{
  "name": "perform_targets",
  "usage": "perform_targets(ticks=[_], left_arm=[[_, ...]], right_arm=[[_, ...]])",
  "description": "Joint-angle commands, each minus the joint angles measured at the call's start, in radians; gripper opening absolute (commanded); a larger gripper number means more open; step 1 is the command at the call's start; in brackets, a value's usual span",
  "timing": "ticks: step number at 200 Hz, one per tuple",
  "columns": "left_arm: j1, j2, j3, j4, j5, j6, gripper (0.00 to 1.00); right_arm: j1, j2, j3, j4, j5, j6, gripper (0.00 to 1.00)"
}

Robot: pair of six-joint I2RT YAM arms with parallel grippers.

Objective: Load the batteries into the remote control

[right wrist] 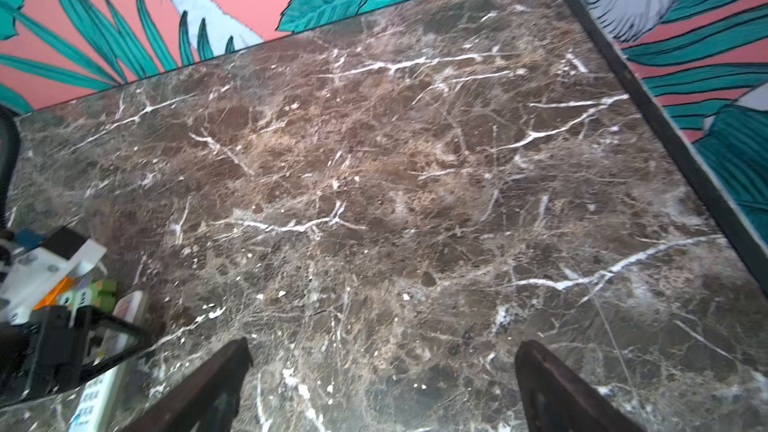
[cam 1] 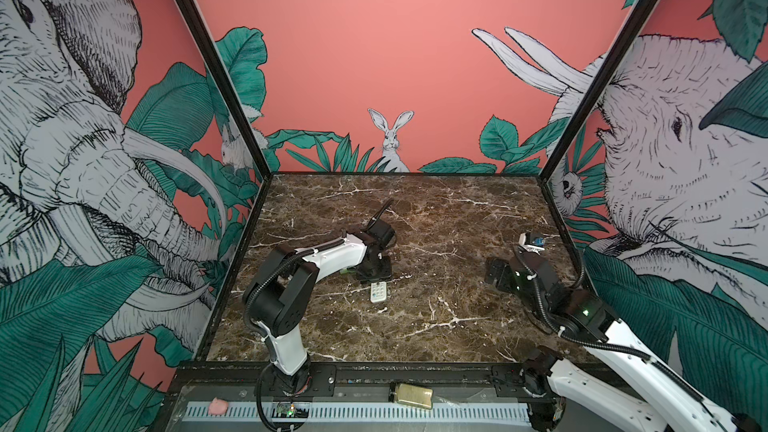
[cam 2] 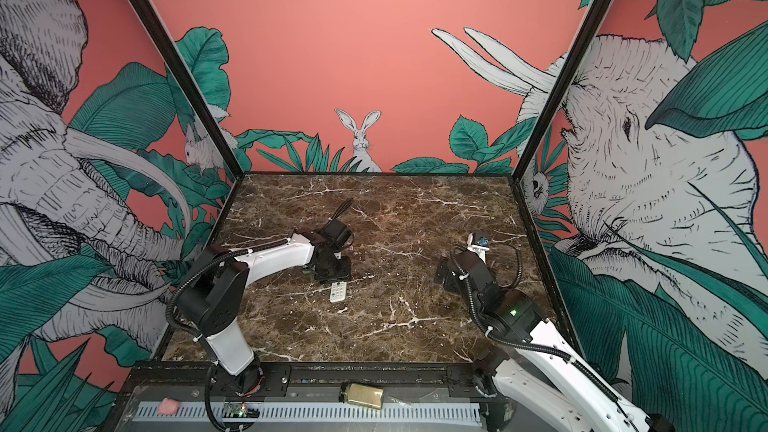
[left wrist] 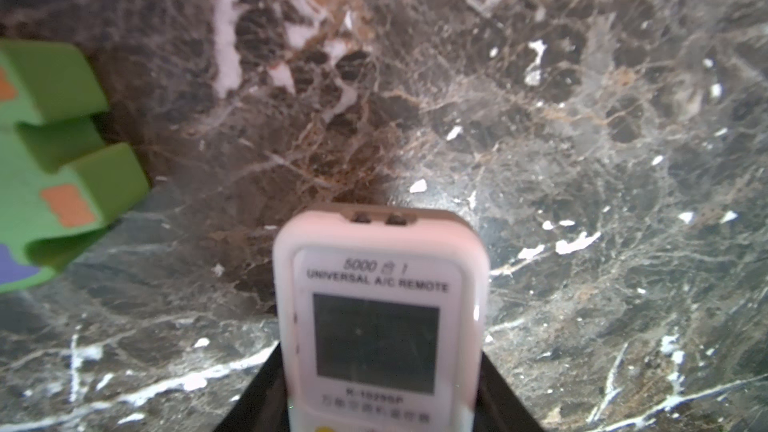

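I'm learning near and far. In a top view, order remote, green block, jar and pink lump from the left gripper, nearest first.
1. Remote: in the left gripper.
2. Green block: just left of it.
3. Jar: front ledge, middle.
4. Pink lump: front ledge, left.

A dark brown marble worktop (cam 1: 440,326), veined with white, fills the middle of both top views and is boxed in by printed walls. At 12 o'clock the back wall (cam 1: 395,35) is plain salmon pink, with a white rabbit (cam 1: 390,139) sitting upright among green leaves (cam 1: 307,141) along its foot. At 9 o'clock an elephant (cam 1: 70,139) with long tusks is drawn in black line. At 3 o'clock a second elephant (cam 1: 673,151) stands behind broad leaves. Black frame posts (cam 1: 220,76) rise from the far corners. At 6 o'clock a black rail (cam 1: 415,372) edges the worktop, with a pale slotted duct (cam 1: 415,412) just below it. The light is soft and even, and the marble shows a pale sheen in the left wrist view.
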Motion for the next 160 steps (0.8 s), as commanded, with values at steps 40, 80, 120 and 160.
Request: perform_targets(ticks=[40, 80, 120, 160], left_arm=[[-0.011, 0.024, 0.014, -0.021, -0.005, -0.016, 0.28], [-0.011, 0.026, -0.002, -0.009, 0.012, -0.018, 0.35], [-0.013, 0.007, -0.007, 0.000, 0.020, -0.014, 0.61], [-0.014, -0.016, -0.004, -0.003, 0.027, 0.002, 0.83]], right_arm=[[-0.006, -0.042, -0.047, 0.049, 0.060, 0.054, 0.99], [-0.007, -0.058, -0.069, 0.064, 0.079, 0.070, 0.99], [-0.009, -0.064, -0.078, 0.100, 0.075, 0.040, 0.99], [-0.014, -0.033, -0.094, 0.134, 0.087, 0.024, 0.99]])
